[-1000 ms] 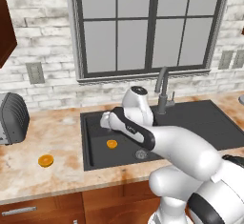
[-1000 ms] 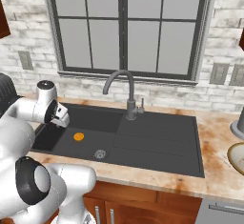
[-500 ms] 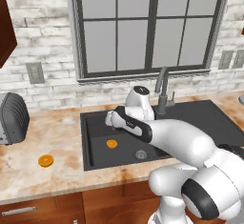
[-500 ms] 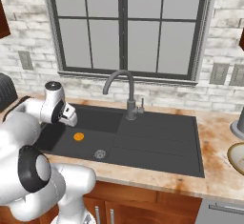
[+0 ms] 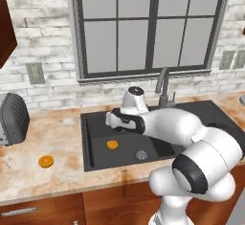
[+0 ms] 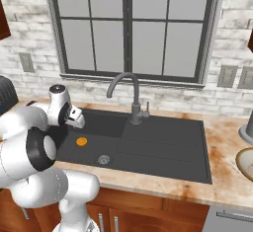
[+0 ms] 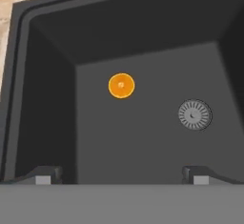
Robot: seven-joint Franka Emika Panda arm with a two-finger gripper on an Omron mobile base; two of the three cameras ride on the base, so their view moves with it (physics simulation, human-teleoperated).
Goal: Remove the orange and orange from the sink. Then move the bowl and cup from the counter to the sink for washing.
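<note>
Gripper, jaws wide and empty, hangs over the sink above one orange near its drain.

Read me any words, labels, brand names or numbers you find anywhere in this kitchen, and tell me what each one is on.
There is no readable text in any view.
Toaster: no brand or label visible.
Wall outlets: plain plates, no markings.
Oranges, one in the sink and one on the counter: no stickers.
Sink and faucet: no logo visible.
</note>
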